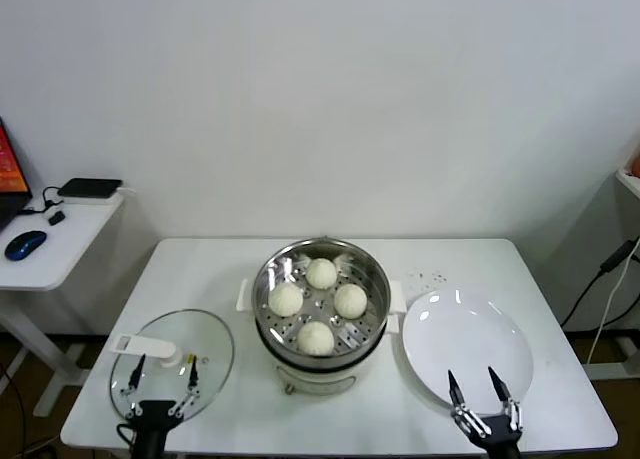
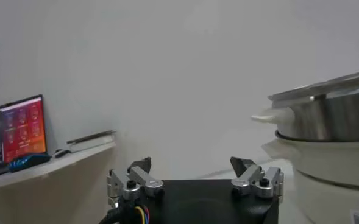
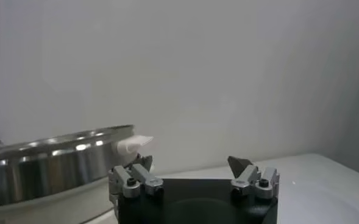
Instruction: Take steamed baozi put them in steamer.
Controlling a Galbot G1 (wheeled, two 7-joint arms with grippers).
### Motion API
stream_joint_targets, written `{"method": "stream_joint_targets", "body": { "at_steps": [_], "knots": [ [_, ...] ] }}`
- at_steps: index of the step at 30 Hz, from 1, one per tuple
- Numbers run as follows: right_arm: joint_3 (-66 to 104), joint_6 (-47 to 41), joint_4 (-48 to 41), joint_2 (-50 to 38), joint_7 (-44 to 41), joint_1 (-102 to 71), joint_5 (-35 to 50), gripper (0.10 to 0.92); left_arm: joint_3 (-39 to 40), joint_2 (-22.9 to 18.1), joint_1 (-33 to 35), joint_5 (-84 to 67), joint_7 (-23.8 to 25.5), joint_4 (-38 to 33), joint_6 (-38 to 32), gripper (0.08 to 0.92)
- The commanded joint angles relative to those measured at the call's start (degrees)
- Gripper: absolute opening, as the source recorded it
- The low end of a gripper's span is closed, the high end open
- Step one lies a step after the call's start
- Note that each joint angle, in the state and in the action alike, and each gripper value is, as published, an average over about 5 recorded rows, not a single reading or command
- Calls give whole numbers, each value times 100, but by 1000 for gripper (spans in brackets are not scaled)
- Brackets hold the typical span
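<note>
Four smooth, round, creamy-white steamed baozi (image 1: 319,304) sit on the perforated tray inside the shiny stainless-steel steamer (image 1: 372,269), ahead of and between both grippers. Left gripper (image 1: 163,375), fingers spread and empty, hovers over a round glass lid (image 1: 210,341). Right gripper (image 1: 474,388), likewise spread and empty, hovers at the near rim of a flat white plate (image 1: 465,331). No writing is legible.

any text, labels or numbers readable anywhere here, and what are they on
No text can be read.
Monitor on the side desk: colourful screen content, too blurred to read.
Steamer: a small label at its white base, cut off and too small to read.
Table: faint small marks beside the plate, not legible.
</note>
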Motion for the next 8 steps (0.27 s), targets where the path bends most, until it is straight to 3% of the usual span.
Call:
{"method": "stream_joint_targets", "body": {
  "at_steps": [1, 8],
  "knots": [
    [122, 22, -20, 227, 195, -344, -166, 823, 5, -280, 18, 10, 5, 3, -8, 823],
    [96, -21, 56, 284, 199, -311, -203, 823, 8, -280, 12, -9, 4, -23, 26, 823]
  ]
}}
